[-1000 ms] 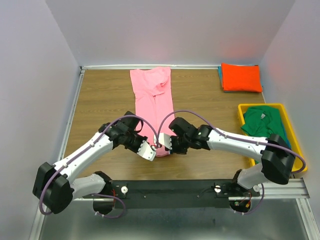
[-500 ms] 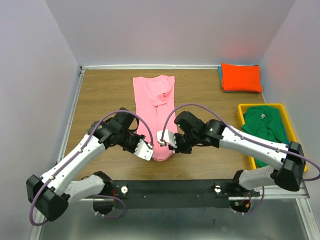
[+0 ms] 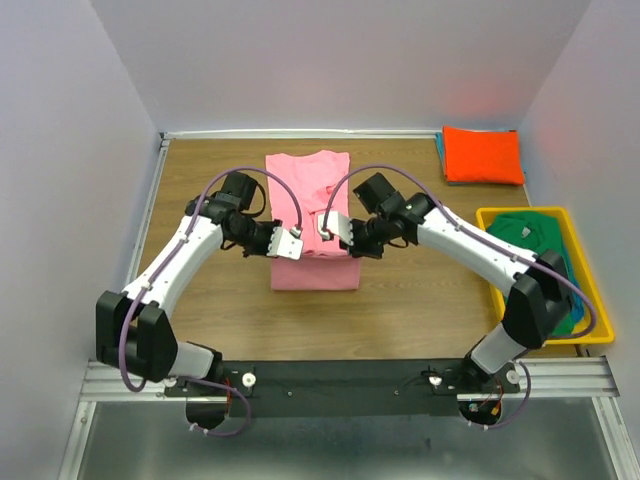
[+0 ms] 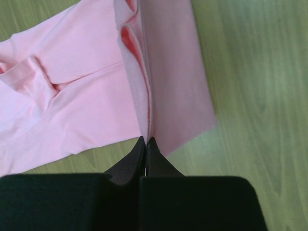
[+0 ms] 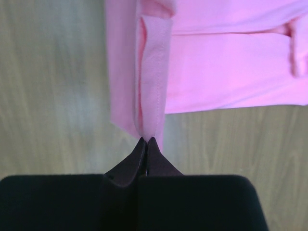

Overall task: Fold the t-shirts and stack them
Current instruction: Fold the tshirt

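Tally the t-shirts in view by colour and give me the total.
pink t-shirt: 1
orange t-shirt: 1
green t-shirt: 1, in the yellow bin
blue t-shirt: 2, one with only an edge showing under the orange one, one in the yellow bin
Total: 5

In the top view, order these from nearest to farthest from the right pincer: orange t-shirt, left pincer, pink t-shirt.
1. pink t-shirt, gripped by the right pincer itself.
2. left pincer, close beside it, on its left.
3. orange t-shirt, in the far right corner.
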Robot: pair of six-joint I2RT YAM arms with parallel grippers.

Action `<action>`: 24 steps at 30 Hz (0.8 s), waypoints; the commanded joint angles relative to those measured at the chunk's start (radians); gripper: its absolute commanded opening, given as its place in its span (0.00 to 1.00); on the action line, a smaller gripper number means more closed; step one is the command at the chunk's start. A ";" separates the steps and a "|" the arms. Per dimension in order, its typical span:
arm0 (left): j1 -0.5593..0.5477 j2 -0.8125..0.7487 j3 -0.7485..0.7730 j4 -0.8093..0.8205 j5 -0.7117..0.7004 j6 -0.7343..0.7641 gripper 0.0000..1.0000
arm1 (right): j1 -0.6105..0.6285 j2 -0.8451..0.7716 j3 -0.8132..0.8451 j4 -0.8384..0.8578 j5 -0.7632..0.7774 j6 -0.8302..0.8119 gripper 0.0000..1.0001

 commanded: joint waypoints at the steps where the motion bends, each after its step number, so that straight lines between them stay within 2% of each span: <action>1: 0.040 0.084 0.076 0.059 0.031 0.061 0.00 | -0.066 0.103 0.101 -0.018 -0.018 -0.117 0.00; 9: 0.124 0.306 0.242 0.084 0.038 0.092 0.00 | -0.161 0.301 0.310 -0.019 -0.037 -0.201 0.01; 19: 0.163 0.536 0.412 0.124 0.030 0.101 0.00 | -0.221 0.530 0.519 -0.019 -0.049 -0.263 0.01; 24: 0.173 0.613 0.448 0.165 0.022 0.087 0.00 | -0.236 0.614 0.612 -0.018 -0.046 -0.272 0.01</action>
